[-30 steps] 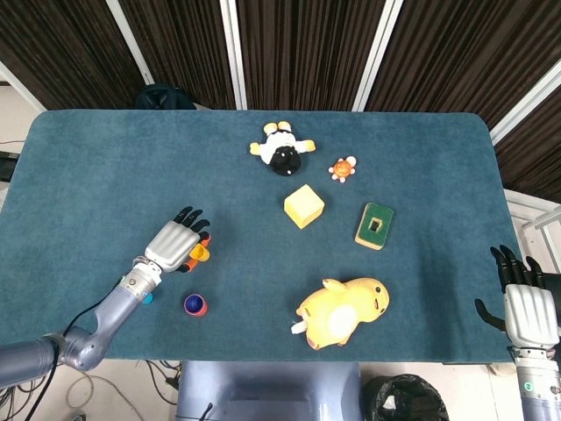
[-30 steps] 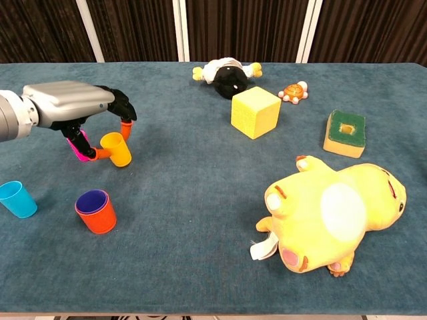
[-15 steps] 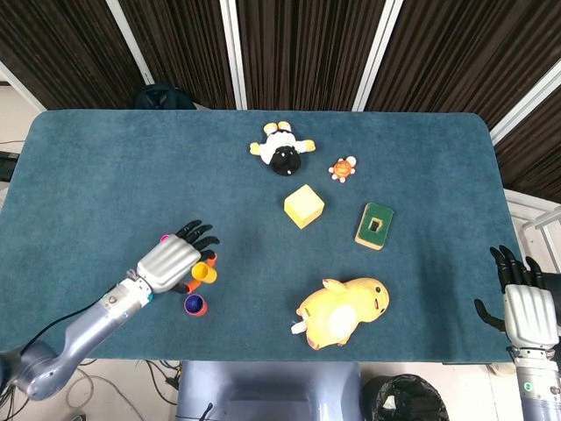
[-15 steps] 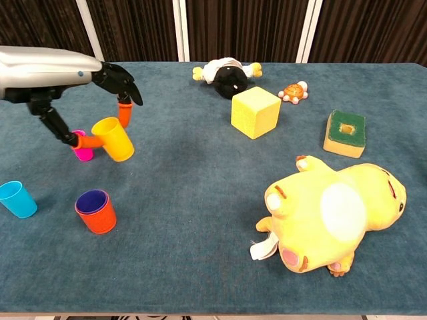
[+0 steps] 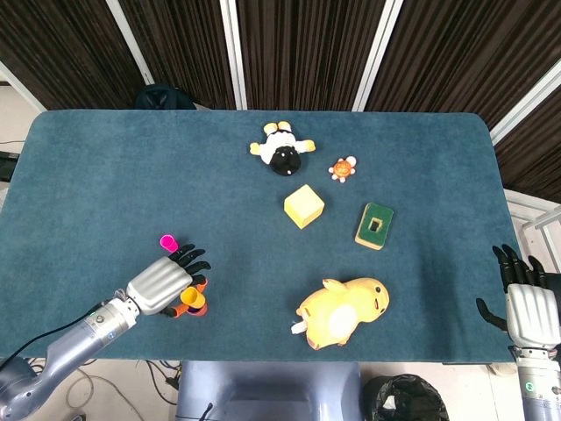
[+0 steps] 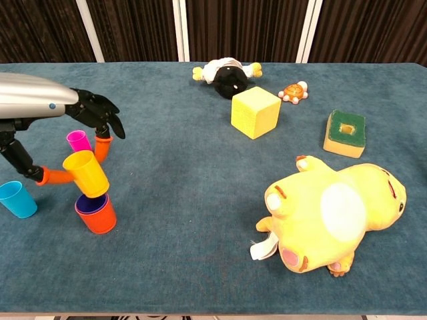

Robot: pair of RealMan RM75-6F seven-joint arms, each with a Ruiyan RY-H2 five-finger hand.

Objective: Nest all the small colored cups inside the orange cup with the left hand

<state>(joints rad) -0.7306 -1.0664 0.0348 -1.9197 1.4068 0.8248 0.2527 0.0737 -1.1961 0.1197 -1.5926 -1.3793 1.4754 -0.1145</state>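
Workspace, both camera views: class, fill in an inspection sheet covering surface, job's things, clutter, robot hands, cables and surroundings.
Surface: blue-green cloth table, no spills seen.
Job's things: yellow cup held tilted just above the orange cup, which already has a purple cup inside; blue cup and pink cup stand apart on the table.
Clutter: yellow block, green sponge block, big yellow plush, penguin plush, small turtle toy.
Robot hands: left robot hand pinches the yellow cup; right robot hand idle off the table's right edge, fingers apart.
Cables: some on the floor under the front edge.
Surroundings: dark curtains behind; bin below.
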